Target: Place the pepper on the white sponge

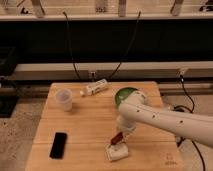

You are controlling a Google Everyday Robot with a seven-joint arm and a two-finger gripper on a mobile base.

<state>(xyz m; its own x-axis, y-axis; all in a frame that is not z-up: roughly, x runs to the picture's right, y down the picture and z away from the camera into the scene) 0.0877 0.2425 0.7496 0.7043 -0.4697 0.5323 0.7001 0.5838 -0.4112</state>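
Note:
The pepper [117,138], a small dark red piece, is at the tip of my gripper [118,136], right over the far edge of the white sponge [116,151]. The sponge lies flat on the wooden table [85,125] near its front edge, right of centre. My white arm [165,119] comes in from the right and bends down to the sponge. The pepper seems to touch or hover just above the sponge's top.
A black phone-like rectangle [58,145] lies at the front left. A translucent cup [63,99] stands at the back left. A white bottle with a label [95,88] lies on its side at the back. A green bowl [125,96] sits behind my arm.

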